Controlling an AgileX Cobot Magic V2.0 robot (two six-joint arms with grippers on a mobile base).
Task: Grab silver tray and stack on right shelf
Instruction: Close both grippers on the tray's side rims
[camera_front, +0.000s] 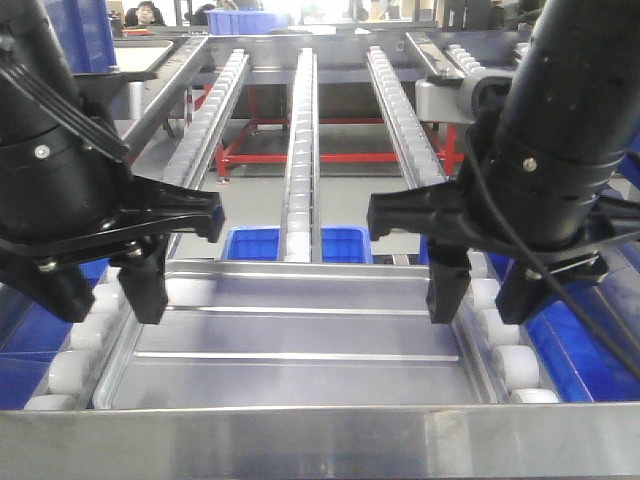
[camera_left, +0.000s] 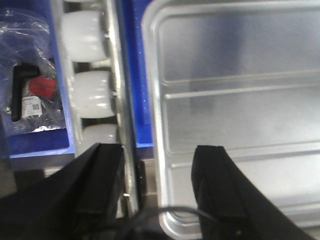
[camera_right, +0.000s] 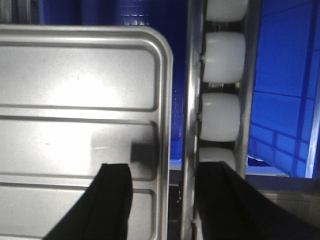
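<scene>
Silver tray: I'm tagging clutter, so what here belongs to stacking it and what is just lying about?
Job in hand:
silver tray
left end effector, open astride the tray's rim
right end effector, open astride the opposite rim

Lying about:
blue bins
bagged black part
red frame on the floor

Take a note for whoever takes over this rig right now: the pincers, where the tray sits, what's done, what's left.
Left pincer: open, straddling the left rim of the silver tray, one finger over its floor, one outside by the white rollers.
Right pincer: open, straddling the right rim the same way.
Tray: flat on the rollers, not gripped.
Done: both arms lined up on the rims.
Left: close both, lift, stack on the right shelf, which I cannot pick out surely here.
</scene>
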